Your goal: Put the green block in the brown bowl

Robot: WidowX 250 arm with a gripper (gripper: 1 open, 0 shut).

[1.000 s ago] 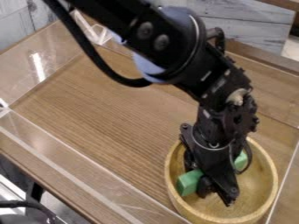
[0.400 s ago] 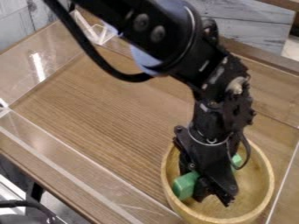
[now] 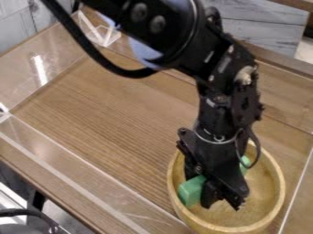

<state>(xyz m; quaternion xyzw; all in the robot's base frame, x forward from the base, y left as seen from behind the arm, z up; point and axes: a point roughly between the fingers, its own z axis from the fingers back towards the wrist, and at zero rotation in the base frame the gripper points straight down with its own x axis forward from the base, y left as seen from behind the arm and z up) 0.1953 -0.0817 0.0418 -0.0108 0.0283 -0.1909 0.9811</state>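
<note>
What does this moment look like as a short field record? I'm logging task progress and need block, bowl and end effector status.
surface: wooden table
brown bowl: near right corner of the table, upright
green block: inside the bowl's rim, partly hidden by the arm
end effector: pointing down into the bowl, shut on the green block
release: not yet done

The brown bowl point(image 3: 272, 207) looks like light tan wood with a smooth, faintly satin rim. The green block point(image 3: 191, 190) is a plain bright green with a matt face (plastic or painted wood, it cannot be told which). The table point(image 3: 98, 110) shows a mid-brown wood grain in fine straight lines, with a low sheen. The robot arm point(image 3: 184, 46) is black, smooth and semi-glossy, catching soft highlights, and its gripper point(image 3: 221, 194) is the same dark hard finish. Clear glossy panels point(image 3: 49, 146) edge the table.
</note>
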